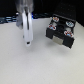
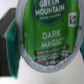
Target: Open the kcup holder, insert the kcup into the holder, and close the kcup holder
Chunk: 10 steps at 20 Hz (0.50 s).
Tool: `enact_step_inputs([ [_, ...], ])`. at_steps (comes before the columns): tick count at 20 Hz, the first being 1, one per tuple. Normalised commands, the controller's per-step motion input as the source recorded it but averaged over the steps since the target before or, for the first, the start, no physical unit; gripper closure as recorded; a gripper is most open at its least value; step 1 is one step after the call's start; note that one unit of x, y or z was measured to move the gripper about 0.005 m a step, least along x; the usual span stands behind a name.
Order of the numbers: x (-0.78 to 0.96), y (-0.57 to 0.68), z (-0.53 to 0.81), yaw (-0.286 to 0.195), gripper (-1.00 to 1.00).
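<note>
In the exterior view the claw [image 1: 28, 44] hangs above the white desk [image 1: 40, 65], well apart from the black kcup holder [image 1: 61, 33] near the desk's far edge, whose tray holds a few pods. The wrist view shows the claw clamped on the kcup [image 2: 47, 35], its Green Mountain Dark Magic lid filling the frame. The pod could miss a free slot or snag on a neighbouring pod if lowered off-centre.

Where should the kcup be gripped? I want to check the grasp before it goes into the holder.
By its round side wall, pads on opposite sides, coming from above the flat green lid. The gripper holds the kcup that way: in the wrist view the lid faces the camera and a teal pad sits at each edge.
</note>
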Motion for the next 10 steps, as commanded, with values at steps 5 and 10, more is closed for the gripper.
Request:
enact_step_inputs([
  [5, 0.13, 0.54, 0.77, 0.004, 1.00],
  [10, 0.12, 0.64, 0.62, 0.011, 1.00],
])
